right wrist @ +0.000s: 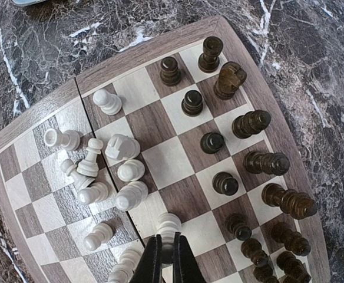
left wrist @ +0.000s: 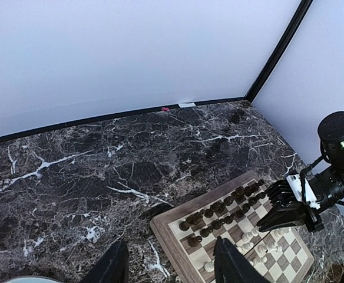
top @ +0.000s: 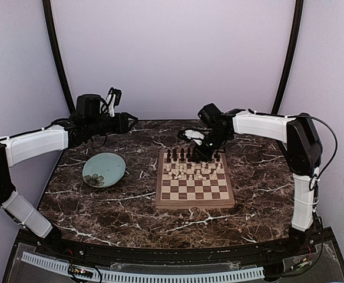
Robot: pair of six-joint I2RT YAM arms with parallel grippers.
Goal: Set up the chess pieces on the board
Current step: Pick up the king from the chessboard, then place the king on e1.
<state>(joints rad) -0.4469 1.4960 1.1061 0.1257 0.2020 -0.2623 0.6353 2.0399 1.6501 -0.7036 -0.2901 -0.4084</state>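
Bright diffuse light, soft shadows under chess pieces (right wrist: 212, 142), board (right wrist: 142, 50) edges bowed in right wrist view

We saw the table (top: 101, 206) was dark marble-look stone w/ white veins, fairly glossy. The board (right wrist: 169, 162) looked like matt wood, grain showing. The chess pieces (right wrist: 192, 101) were smooth turned wood w/ slight sheen; the plate (top: 116, 162) looked glazed.
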